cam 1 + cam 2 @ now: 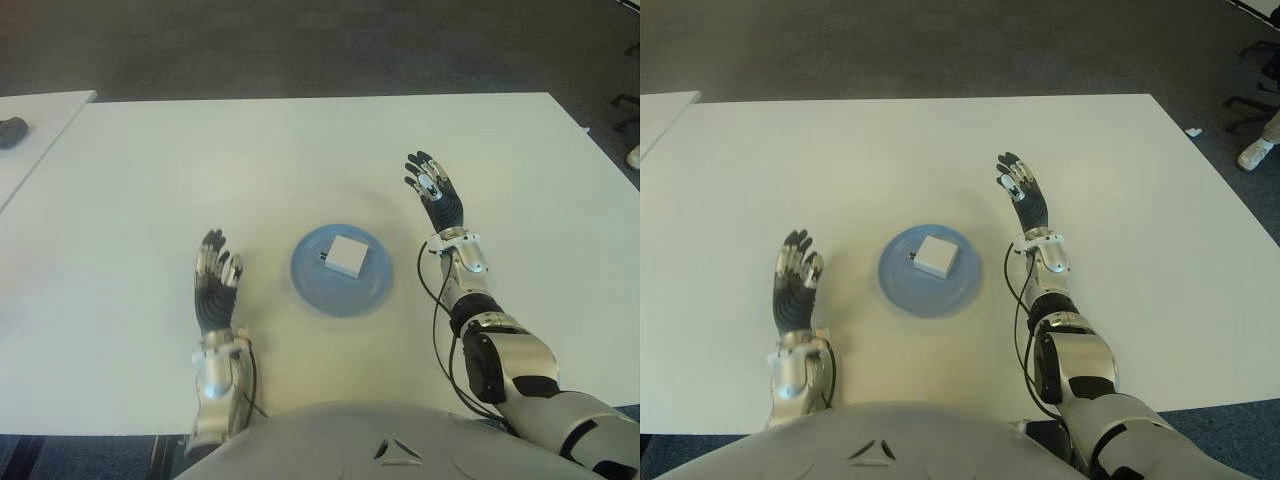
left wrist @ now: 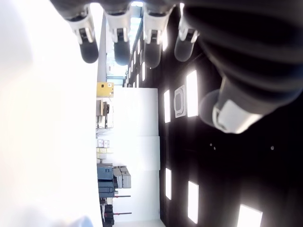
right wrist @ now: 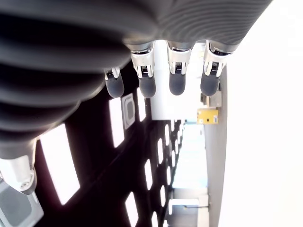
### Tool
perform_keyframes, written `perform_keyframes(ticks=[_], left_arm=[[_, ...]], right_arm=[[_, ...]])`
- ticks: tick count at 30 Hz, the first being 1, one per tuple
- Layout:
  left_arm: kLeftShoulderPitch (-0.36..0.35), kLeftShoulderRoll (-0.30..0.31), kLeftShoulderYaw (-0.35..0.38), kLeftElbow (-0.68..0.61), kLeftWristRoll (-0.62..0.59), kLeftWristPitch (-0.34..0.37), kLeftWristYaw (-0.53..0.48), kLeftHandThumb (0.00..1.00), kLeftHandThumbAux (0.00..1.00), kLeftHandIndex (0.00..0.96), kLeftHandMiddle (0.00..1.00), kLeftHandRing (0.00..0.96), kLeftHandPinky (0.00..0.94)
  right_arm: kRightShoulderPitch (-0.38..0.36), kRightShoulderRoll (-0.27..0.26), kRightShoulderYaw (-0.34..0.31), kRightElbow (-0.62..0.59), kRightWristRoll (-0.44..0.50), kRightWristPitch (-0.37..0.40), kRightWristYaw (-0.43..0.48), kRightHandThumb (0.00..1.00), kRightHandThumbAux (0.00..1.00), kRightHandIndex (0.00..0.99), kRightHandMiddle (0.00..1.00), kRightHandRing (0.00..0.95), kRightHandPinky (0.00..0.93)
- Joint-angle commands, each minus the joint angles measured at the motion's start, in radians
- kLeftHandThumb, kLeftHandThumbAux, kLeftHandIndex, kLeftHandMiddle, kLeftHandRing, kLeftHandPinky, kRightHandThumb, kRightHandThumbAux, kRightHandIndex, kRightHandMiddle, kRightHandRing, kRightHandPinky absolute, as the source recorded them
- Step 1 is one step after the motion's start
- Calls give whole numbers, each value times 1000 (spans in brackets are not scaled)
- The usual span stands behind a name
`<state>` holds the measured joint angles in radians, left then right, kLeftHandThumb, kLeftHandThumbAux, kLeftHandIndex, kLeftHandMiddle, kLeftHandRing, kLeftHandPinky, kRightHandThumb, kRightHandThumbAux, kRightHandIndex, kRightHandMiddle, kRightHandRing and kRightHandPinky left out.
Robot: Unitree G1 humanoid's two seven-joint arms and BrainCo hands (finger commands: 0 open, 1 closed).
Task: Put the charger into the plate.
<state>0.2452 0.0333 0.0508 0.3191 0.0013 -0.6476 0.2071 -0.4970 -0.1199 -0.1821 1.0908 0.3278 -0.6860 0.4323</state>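
A white square charger [image 1: 348,256] lies inside the round blue plate [image 1: 315,285] in the middle of the white table [image 1: 260,160]. My right hand [image 1: 434,190] is to the right of the plate and a little beyond it, fingers stretched out and holding nothing. To the plate's left is my left hand [image 1: 216,272], also flat with its fingers spread and empty. Both wrist views show straight fingertips [image 3: 142,85] with nothing between them.
A dark object [image 1: 12,130] lies on a second white table at the far left. Dark carpet runs beyond the table's far edge. At the far right, a chair base [image 1: 1252,100] and a shoe [image 1: 1252,152] show on the floor.
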Motion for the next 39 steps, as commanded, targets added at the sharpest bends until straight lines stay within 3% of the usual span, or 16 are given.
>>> perform_keyframes(ticks=[1,7,20,39], left_arm=[[-96,52,41,90,11,116,-18,197,604,100,120,119,147],[-143,60,44,79,4,215,-33,199,605,101,124,127,154],[-181,85,55,81,-4,292,-97,193,604,97,113,104,111],[-186,103,35,68,25,256,-171,193,604,76,102,93,101]], right_arm=[[71,64,-43,-2,28,20,2,300,456,133,153,98,106],[90,102,-72,-12,28,37,7,317,472,144,166,108,122],[114,146,-87,30,-26,-7,-30,289,516,121,142,100,101],[129,152,-85,93,-90,-57,-69,246,494,127,151,99,81]])
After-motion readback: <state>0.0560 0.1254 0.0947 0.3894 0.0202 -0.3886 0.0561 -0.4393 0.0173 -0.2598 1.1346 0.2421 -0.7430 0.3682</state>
